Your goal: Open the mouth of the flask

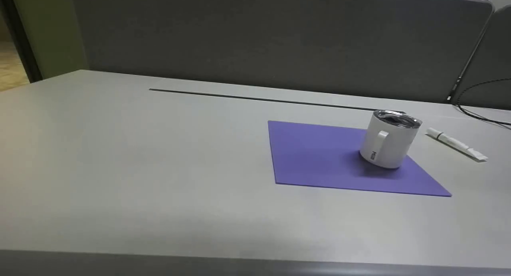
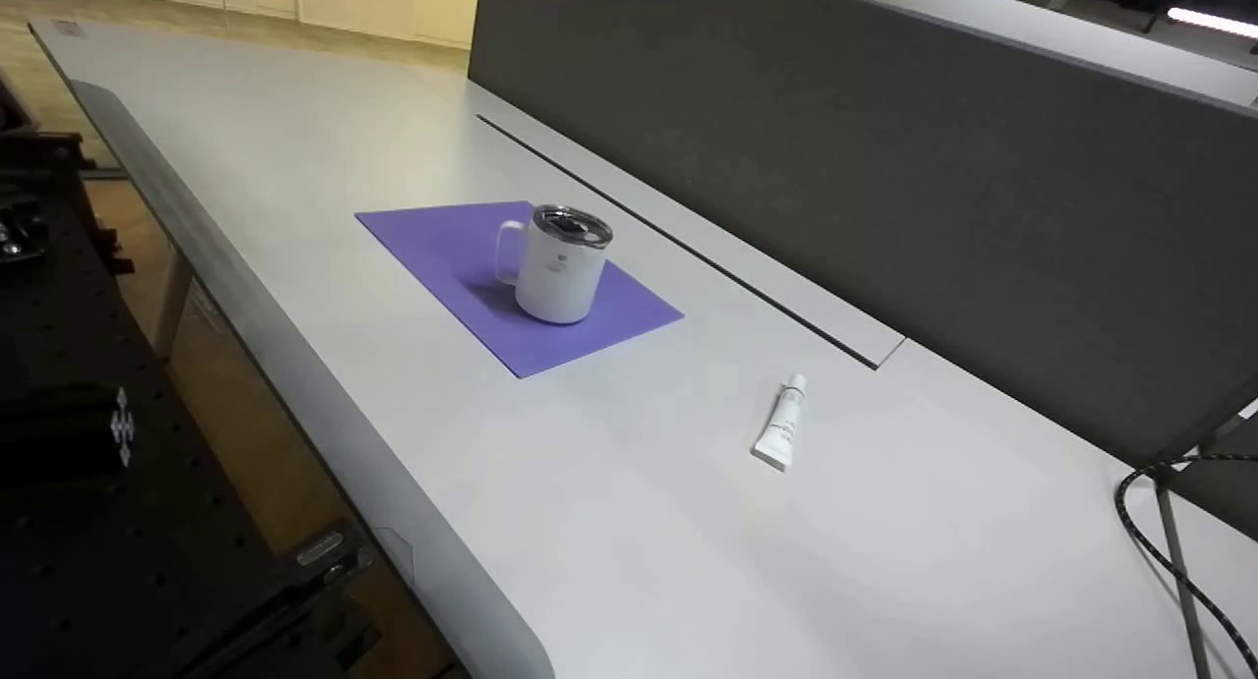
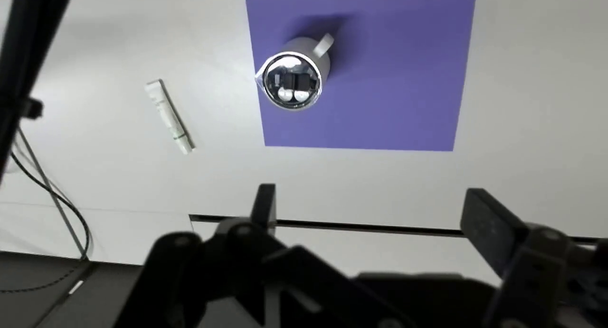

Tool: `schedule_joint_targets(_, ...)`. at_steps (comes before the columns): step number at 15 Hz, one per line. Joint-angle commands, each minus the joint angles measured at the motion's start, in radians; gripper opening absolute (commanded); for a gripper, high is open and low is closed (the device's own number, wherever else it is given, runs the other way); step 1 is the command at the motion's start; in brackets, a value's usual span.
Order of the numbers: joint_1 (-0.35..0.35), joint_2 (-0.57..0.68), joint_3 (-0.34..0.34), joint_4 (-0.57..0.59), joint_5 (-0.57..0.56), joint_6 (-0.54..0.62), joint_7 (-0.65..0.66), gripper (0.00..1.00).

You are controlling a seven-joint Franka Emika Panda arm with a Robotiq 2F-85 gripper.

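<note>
Nearest in the wrist view, we note the pincer (image 3: 371,202), its jaws spread apart and gripping nothing. We locate the flask (image 1: 393,144) upright on a purple mat (image 1: 311,156), between the open long edge of the bench (image 1: 159,168) and the edge along the grey partition (image 1: 239,36). Its mouth (image 2: 572,225) appears closed. We judge the approach to be in hand, opening not begun. The next move, we judge, calls for centring above the mouth, descending squarely and gripping its rim without tipping.

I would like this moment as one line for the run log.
flask: upright on purple mat | lid: on flask | tool: open, holding nothing, apart from flask | white tube: on table, off mat
</note>
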Motion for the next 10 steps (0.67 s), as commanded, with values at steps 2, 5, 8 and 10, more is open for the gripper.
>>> schedule_joint_targets(2,0.017,0.099,-0.126,-0.063,0.052,0.233,-0.170,0.68)
schedule_joint_targets(5,0.013,0.152,-0.176,-0.106,0.105,0.327,-0.253,0.46)
schedule_joint_targets(8,0.002,0.189,-0.204,-0.145,0.127,0.381,-0.293,0.24)
schedule_joint_targets(10,-0.004,0.209,-0.218,-0.166,0.133,0.417,-0.300,0.12)
